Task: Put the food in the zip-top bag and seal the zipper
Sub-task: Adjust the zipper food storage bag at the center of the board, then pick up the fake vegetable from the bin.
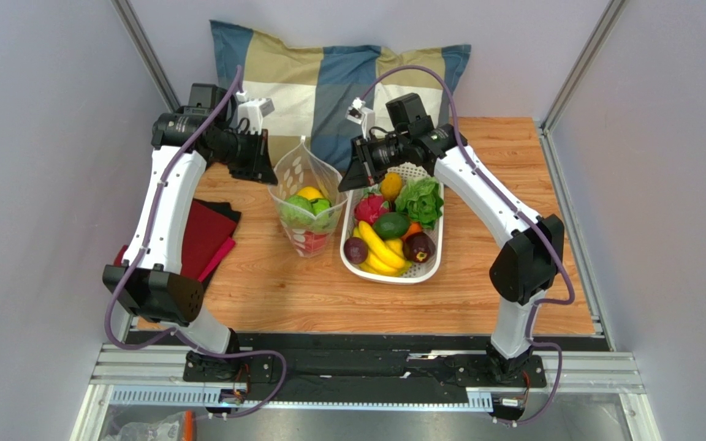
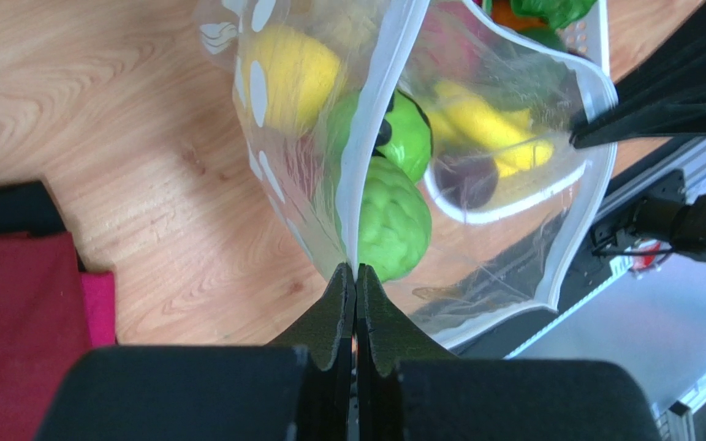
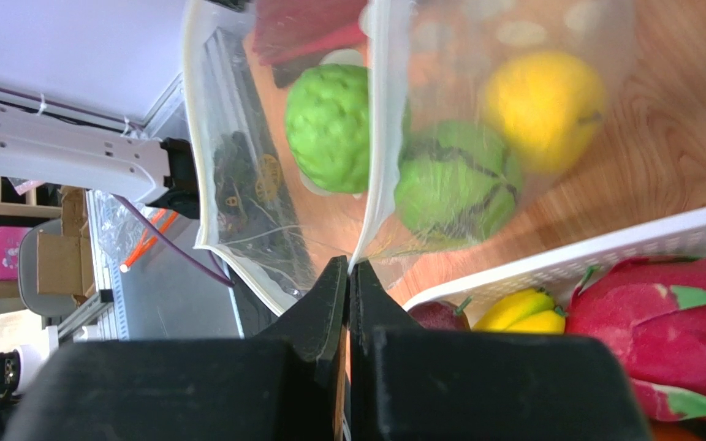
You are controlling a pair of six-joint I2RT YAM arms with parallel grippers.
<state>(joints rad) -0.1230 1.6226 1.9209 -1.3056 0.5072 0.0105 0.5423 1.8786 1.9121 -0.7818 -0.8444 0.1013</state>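
Biggest to smallest: one wooden bench (image 1: 265,294), with one plaid pillow (image 1: 329,73) at its 12 o'clock edge. One white basket (image 1: 426,266) sits mid-bench, with one lettuce (image 1: 420,200) in it among other toy produce. One zip-top bag (image 1: 303,170) stands just at the basket's 9 o'clock, mouth gaping, zipper (image 2: 380,110) not pressed together. Inside are one lemon (image 1: 310,194), two green fruits (image 2: 393,216) and one red apple (image 1: 309,241) at the bottom. The left fingers (image 2: 334,312) are pinched tight on the bag's rim at its 9 o'clock. Same deal for the right fingers (image 3: 324,303) at 3 o'clock, no gap showing.
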